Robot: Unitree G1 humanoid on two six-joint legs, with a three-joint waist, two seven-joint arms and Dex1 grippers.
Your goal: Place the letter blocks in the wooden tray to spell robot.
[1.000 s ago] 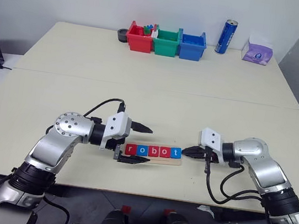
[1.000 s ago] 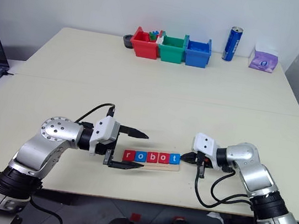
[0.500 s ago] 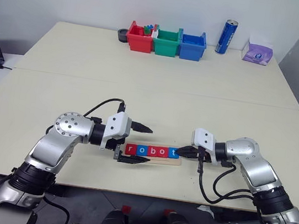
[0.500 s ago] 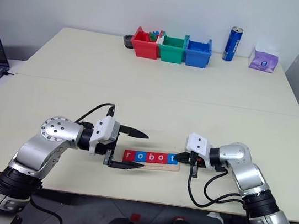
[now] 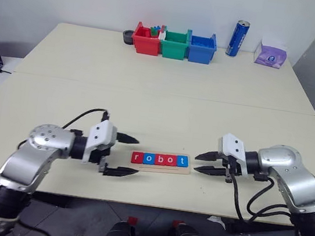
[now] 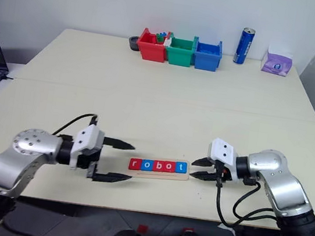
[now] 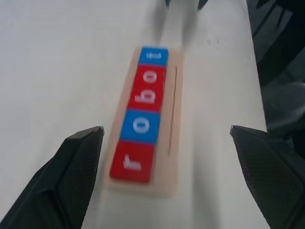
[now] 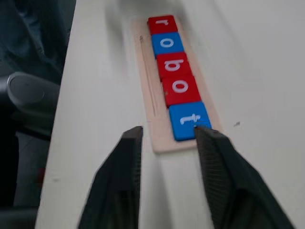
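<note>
Looks finished: letter blocks (image 5: pixel 160 159) spell robot in the wooden tray (image 5: pixel 160 167). Left gripper (image 5: pixel 121 155) wide apart, empty; right gripper (image 5: pixel 203 163) parted, empty. Next: pull clear without nudging.

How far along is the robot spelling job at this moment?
Done: five letter blocks sit in the wooden tray reading r, o, b, o, t. In hand: nothing; the left gripper and right gripper are open, each off one end of the tray. Left: nothing visible.
</note>
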